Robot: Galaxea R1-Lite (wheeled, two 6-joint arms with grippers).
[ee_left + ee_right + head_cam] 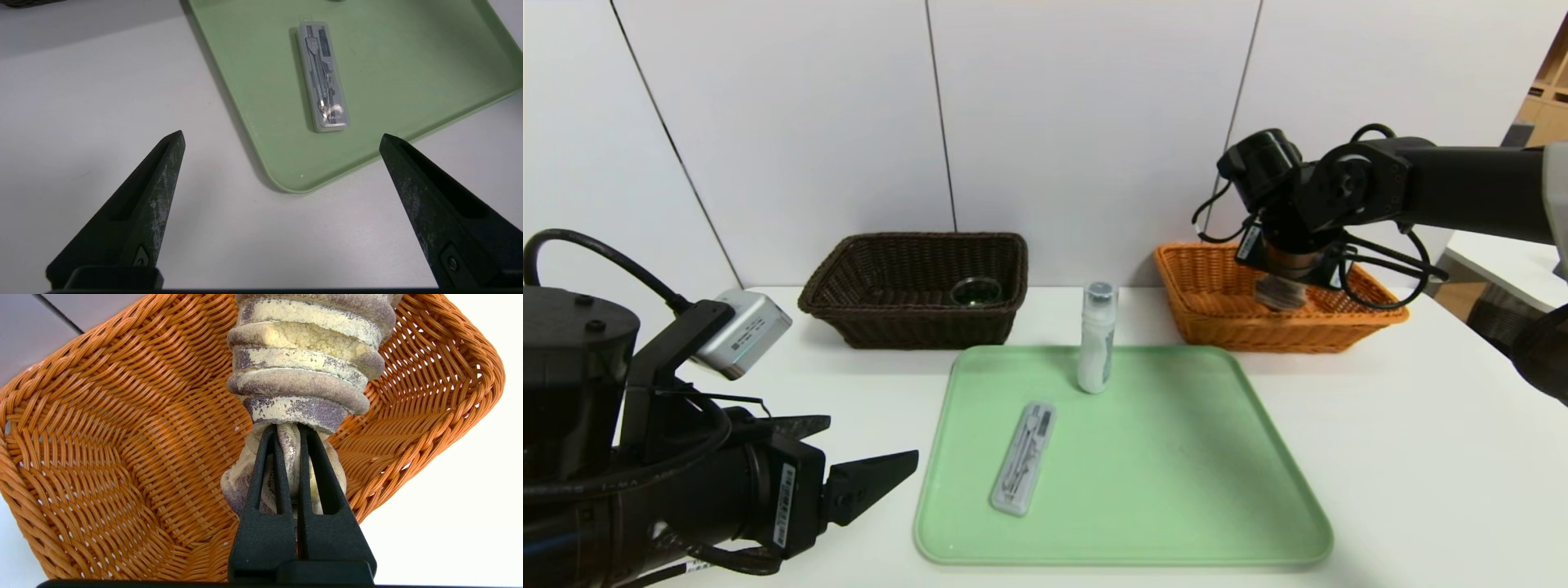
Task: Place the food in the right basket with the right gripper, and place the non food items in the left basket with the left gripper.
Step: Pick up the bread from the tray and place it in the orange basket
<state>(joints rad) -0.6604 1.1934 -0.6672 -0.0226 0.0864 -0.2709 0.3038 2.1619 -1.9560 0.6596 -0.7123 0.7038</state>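
While the tabletop [1421, 457] carries everything, the biggest thing on it is the green tray [1176, 490], lying in front of two baskets by the wall. The dark basket [915, 290] stands on the left and holds a round dark-rimmed object [976, 291] near its right end; what that is cannot be told. The orange basket [1278, 298] stands on the right, apart from the dark one.

The right gripper [288, 430] hangs over the orange basket, pointing down into it. Its fingers [261, 473] are nearly together, clamped on a thin edge of a pastry [302, 371], a ridged, tan and purple-speckled roll. The bulk of the pastry lies beyond the fingertips, above the basket's woven floor; whether it touches the floor cannot be told.

The left gripper [282, 136] sits low over the tabletop at the tray's near left corner, its fingers [155, 183] wide apart and holding nothing.

On the tray a white bottle [1097, 339] stands upright near the far edge. A clear compass case [322, 77] lies flat in the tray's left part, ahead of the left fingers and apart from them.
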